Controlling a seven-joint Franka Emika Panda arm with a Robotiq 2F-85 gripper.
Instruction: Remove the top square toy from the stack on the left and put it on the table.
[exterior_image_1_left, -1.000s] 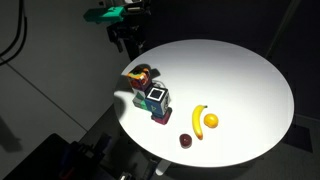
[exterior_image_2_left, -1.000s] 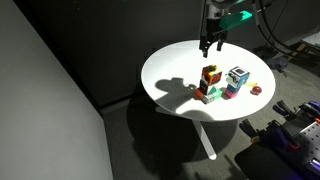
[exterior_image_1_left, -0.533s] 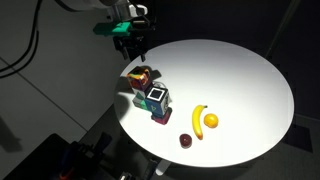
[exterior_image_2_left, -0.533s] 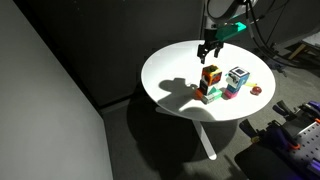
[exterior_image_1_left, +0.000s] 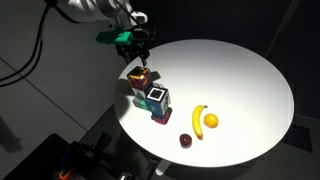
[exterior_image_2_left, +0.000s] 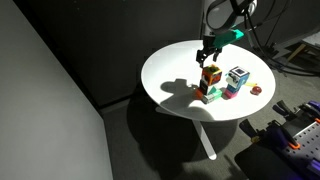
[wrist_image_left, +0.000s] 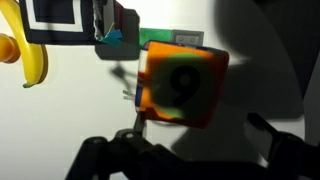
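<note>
Wrist view: the gripper (wrist_image_left: 195, 150) enters from the bottom edge, with its two dark fingers (wrist_image_left: 105, 155) set far apart near the lower corners.
Gripper state: spread wide and holding nothing. Pale table shows between the right finger and the toy.
Top square toy (wrist_image_left: 181, 85): an orange cube with a dark curled figure on its upper face, turned slightly askew. It sits in the gap between the spread fingers, just ahead of their tips.
Contact: no finger can be seen touching the cube.
Below the cube: a green block (wrist_image_left: 170, 40) shows past its far edge.
Exterior views: in both, the gripper (exterior_image_1_left: 138, 60) (exterior_image_2_left: 208, 55) points straight down, directly over the stack (exterior_image_1_left: 140, 88) (exterior_image_2_left: 210, 85). It is just above the top square toy (exterior_image_1_left: 141, 75) (exterior_image_2_left: 211, 72), which is still on the stack.
Stack position: near the table's edge, on the arm's side.
Second stack (exterior_image_1_left: 157, 102) (exterior_image_2_left: 236, 80): just beside the first and lower, topped by a black-and-white block (wrist_image_left: 55, 18).
Banana (exterior_image_1_left: 198, 119) (wrist_image_left: 35, 65): lies flat on the table beyond the second stack, well apart from the gripper.
Orange fruit (exterior_image_1_left: 211, 121): right against the banana's curve.
Small dark red object (exterior_image_1_left: 186, 140): near the banana's end, close to the table rim; too small to identify.
Table (exterior_image_1_left: 250, 70): round and white, brightly lit against a dark room.
</note>
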